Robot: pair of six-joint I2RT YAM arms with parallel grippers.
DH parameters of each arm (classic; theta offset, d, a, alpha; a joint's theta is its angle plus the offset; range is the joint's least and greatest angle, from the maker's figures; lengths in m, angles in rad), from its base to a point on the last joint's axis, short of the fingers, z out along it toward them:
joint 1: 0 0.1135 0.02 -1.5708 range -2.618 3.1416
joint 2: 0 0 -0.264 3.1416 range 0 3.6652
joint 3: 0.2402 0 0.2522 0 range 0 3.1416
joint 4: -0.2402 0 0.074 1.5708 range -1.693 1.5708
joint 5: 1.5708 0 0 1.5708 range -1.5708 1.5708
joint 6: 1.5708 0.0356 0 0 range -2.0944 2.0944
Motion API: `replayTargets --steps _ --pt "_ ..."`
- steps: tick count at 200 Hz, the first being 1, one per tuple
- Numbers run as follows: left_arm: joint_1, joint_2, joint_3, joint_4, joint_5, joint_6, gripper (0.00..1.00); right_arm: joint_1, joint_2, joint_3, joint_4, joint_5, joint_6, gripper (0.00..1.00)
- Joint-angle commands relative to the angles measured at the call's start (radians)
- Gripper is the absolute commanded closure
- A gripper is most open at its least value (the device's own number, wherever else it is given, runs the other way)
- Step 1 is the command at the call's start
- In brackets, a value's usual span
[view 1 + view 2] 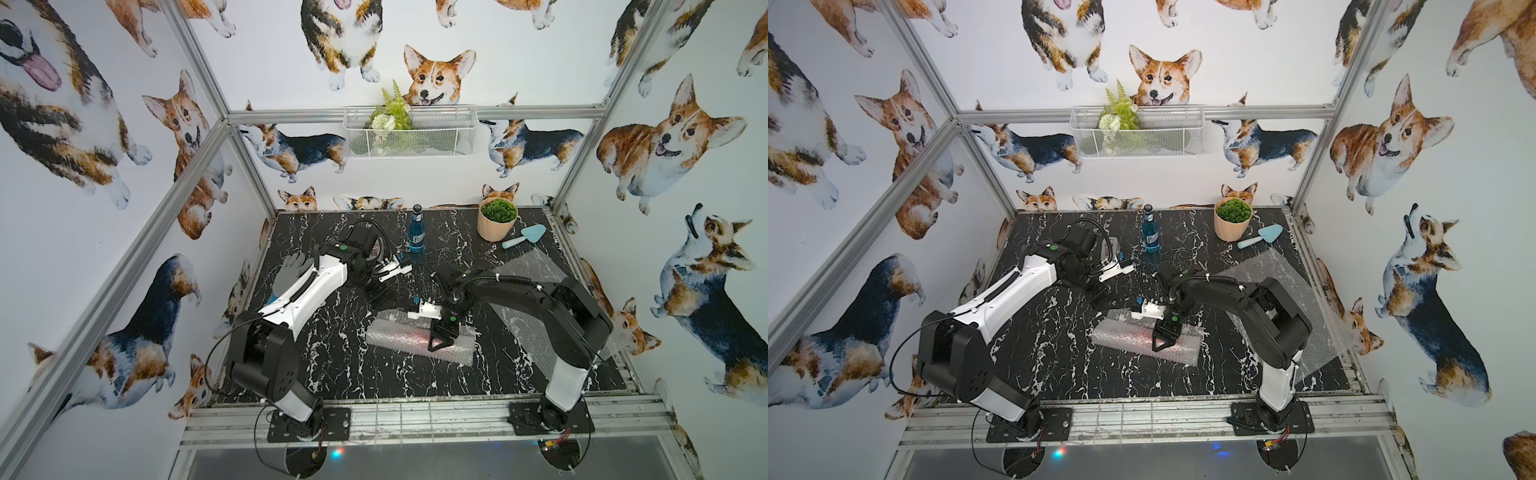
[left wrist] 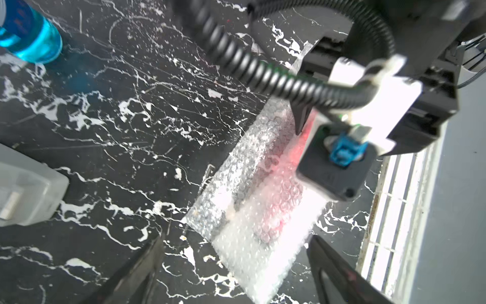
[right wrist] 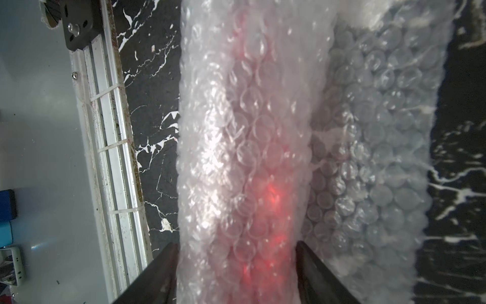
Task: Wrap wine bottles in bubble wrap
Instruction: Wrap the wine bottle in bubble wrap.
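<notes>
The red-pink wine bottle (image 3: 271,194) lies on its side, rolled in bubble wrap (image 1: 409,336) (image 1: 1129,338) at mid-table, showing only as a red glow. My right gripper (image 1: 441,338) (image 3: 238,276) stands open astride this roll, a finger close against each side without squeezing it. A loose flap of the wrap (image 3: 381,158) lies flat beside the roll. My left gripper (image 2: 236,265) hangs open over the roll's far end (image 2: 257,200), holding nothing. The blue wine bottle (image 1: 415,235) (image 1: 1150,237) (image 2: 29,34) stands upright at the back. A second bubble wrap sheet (image 1: 528,270) (image 1: 1266,270) lies flat at the right.
A grey tape dispenser (image 2: 26,189) (image 1: 1109,247) sits by the left wrist. A grey glove (image 1: 291,270) lies at the left edge. A potted plant (image 1: 496,220) and a light blue trowel (image 1: 525,235) stand at the back right. Metal rails (image 3: 113,158) bound the table's front.
</notes>
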Motion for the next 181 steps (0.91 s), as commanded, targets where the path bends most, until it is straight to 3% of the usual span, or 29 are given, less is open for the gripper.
replayTargets --steps 1,39,90,116,142,181 --pt "0.003 -0.029 -0.018 -0.002 0.027 -0.022 0.12 -0.009 -0.03 -0.005 0.031 0.01 0.017 0.26" --pt "0.003 -0.076 -0.047 0.004 0.03 -0.039 0.11 -0.029 -0.091 -0.044 0.052 0.027 0.035 0.24" --pt "0.005 -0.099 -0.03 0.036 -0.075 -0.145 0.09 -0.091 -0.196 -0.052 0.134 0.077 0.099 0.2" --pt "0.025 -0.152 -0.065 0.144 -0.155 -0.307 0.08 -0.135 -0.308 -0.112 0.273 0.159 0.179 0.19" --pt "0.027 -0.191 -0.105 0.253 -0.165 -0.487 0.09 -0.14 -0.412 -0.171 0.405 0.267 0.294 0.18" --pt "0.062 -0.196 -0.143 0.317 -0.2 -0.607 0.1 -0.141 -0.5 -0.202 0.476 0.349 0.463 0.16"
